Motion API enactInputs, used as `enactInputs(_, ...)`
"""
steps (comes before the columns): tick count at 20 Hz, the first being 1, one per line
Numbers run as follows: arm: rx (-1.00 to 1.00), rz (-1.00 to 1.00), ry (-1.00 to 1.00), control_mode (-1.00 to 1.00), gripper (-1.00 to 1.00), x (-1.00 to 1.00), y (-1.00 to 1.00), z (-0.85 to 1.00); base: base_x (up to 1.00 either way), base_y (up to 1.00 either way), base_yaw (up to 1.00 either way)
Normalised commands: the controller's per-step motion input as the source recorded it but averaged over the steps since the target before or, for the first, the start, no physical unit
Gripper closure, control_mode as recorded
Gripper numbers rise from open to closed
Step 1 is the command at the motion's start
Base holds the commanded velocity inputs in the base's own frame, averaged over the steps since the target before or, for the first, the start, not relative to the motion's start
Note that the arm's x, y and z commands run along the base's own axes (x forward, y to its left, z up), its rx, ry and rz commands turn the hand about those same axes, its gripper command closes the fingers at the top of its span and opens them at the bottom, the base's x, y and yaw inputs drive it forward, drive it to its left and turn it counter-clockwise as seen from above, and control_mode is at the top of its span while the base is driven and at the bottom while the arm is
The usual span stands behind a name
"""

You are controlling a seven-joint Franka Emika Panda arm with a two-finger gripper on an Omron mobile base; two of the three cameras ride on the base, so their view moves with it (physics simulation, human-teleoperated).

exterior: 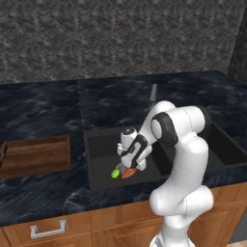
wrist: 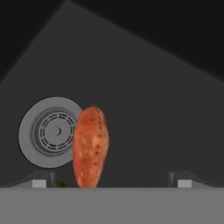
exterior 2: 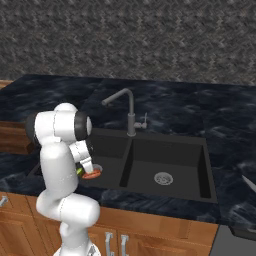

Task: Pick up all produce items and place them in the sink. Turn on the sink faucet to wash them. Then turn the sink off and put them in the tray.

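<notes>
while my claw (exterior: 129,166) hangs low in the left basin of the sink (exterior: 96,144), fingers spread and holding nothing, the orange-red piece (wrist: 90,146) lies beside the drain (wrist: 51,132), the lime-like piece (exterior: 116,173) just beside it.

My arm (exterior: 185,159) is built of glossy white rounded segments with dark grey bands and discs at the joints, a white-and-black wrist block below, and two small dark finger tips (wrist: 43,178) capped with pale grey pads.
</notes>
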Motion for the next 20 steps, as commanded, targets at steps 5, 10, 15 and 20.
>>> enactInputs(5,0.00,0.01,0.00,-1.00,-1.00,0.37,0.02,-0.31,0.00,0.00,0.00)
enactInputs(10,0.00,0.00,0.00,-1.00,-1.00,0.32,0.05,-0.29,0.00,0.00,0.00)
enactInputs(15,0.00,0.00,0.01,-1.00,-1.00,0.00,0.00,-0.21,0.00,0.00,0.00)
enactInputs(20,0.00,0.00,0.00,-1.00,-1.00,0.00,-0.01,-0.23,0.00,0.00,0.00)
